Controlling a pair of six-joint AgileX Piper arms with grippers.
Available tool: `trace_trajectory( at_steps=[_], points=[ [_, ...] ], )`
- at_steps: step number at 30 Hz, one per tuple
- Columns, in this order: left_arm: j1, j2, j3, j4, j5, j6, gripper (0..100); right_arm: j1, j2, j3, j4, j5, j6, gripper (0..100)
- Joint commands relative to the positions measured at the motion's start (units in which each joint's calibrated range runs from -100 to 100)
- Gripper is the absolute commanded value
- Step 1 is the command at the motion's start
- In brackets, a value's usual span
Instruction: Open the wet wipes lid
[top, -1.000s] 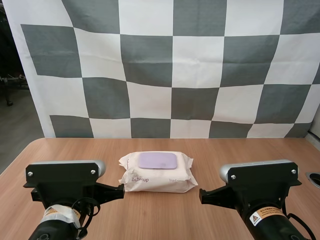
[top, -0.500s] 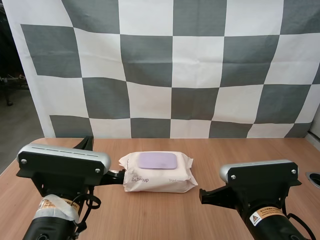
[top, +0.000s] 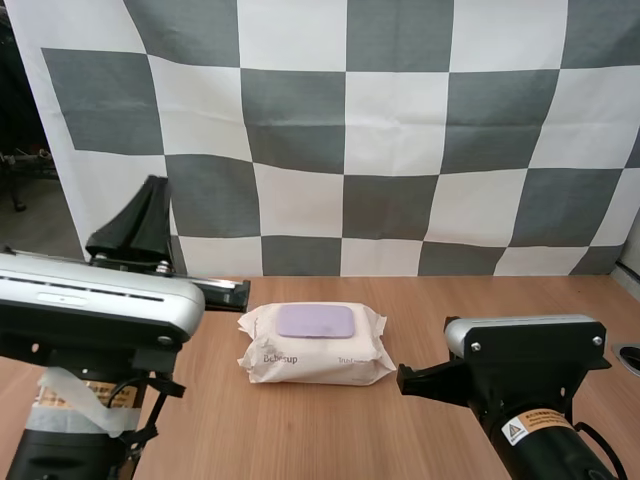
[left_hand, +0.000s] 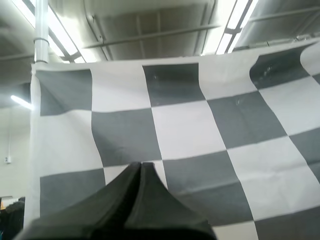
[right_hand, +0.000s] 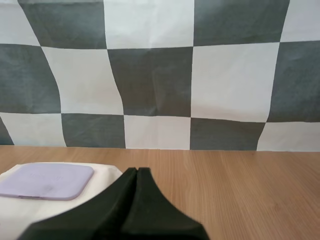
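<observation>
A white pack of wet wipes (top: 315, 347) lies flat in the middle of the wooden table, its lilac lid (top: 315, 321) closed on top. My left gripper (top: 156, 183) is lifted high at the left of the pack and points upward, away from the table. In the left wrist view its fingers (left_hand: 140, 165) lie together as one dark wedge, shut on nothing. My right arm (top: 522, 385) rests low to the right of the pack. My right gripper (right_hand: 137, 170) is shut on nothing, level with the table, with the lilac lid (right_hand: 47, 180) and pack (right_hand: 17, 212) just beside its tip.
The wooden table (top: 330, 440) has bare surface in front of the pack and on both sides. A dark round fitting (top: 628, 357) sits at the table's right edge.
My left arm has risen from low beside the pack, and its gripper now tilts upward. The right arm has hardly moved. The pack and lid are as before.
</observation>
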Motion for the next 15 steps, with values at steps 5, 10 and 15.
trace_trajectory(
  at_steps=[5, 10, 15],
  points=[
    [-0.02, 4.5, -7.3, -0.1, 7.2, 0.1, 0, 0.0, 0.0, -5.6, -26.4, -2.0, -0.7, 0],
    [0.05, 7.5, -13.4, -0.1, 7.7, 3.9, 0, 0.0, 0.0, -8.5, -46.8, -7.5, 0.0, 0],
    [0.05, 15.9, -22.2, -0.1, 30.3, 8.3, 0, 0.0, 0.0, -13.6, -46.7, -19.9, 3.1, 0]
  ],
)
